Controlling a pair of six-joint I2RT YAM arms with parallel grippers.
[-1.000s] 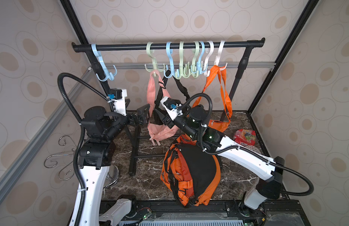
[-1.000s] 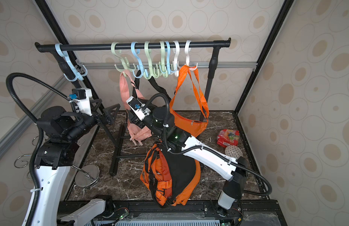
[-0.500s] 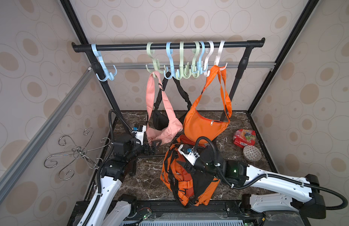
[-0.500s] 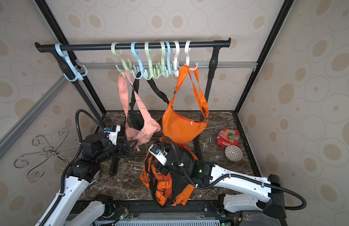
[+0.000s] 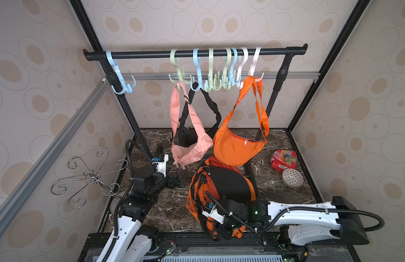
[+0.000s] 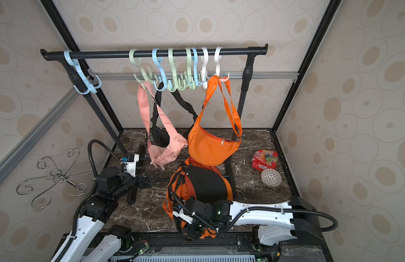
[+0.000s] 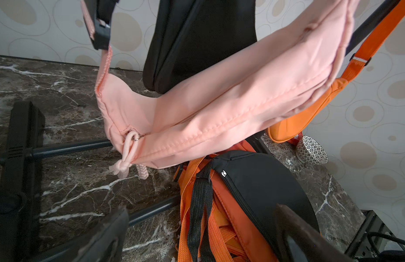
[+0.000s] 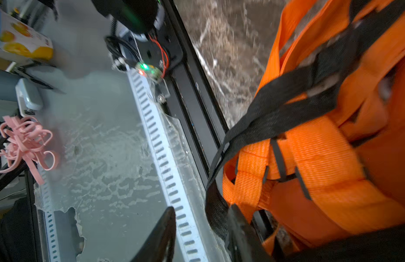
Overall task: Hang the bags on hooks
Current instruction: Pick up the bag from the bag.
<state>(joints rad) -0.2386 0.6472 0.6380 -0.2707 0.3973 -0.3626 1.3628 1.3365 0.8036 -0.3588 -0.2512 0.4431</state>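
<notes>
The bag (image 5: pixel 226 186) (image 6: pixel 203 181), a black one, lies on an orange bag on the marble floor under the rack. My right gripper (image 5: pixel 222 229) (image 6: pixel 192 231) is low at its near end, among the straps. In the right wrist view my right gripper (image 8: pixel 201 231) has its jaws apart, with a black strap loop (image 8: pixel 216 213) between them and against one finger. My left gripper (image 5: pixel 176 179) (image 6: pixel 147 179) is wide open and holds nothing, left of the bag; in its wrist view the left gripper (image 7: pixel 201 236) faces the bag's straps (image 7: pixel 199 204). A free light blue hook (image 5: pixel 123 84) hangs at the rail's left end.
Several more hooks (image 5: pixel 210 79) crowd the rail. A pink bag (image 5: pixel 190 149), a black bag (image 5: pixel 185 136) and an orange shoulder bag (image 5: pixel 235 147) hang from them. A snack packet (image 5: pixel 284 160) and a patterned bowl (image 5: pixel 292 177) sit at the right. A wire hook stand (image 5: pixel 90 177) stands at the left.
Both arms have dropped from the hanging pink bag to floor level. The right gripper has gone to the near end of the black bag on the floor and its jaws have narrowed. The left gripper stays wide open.
</notes>
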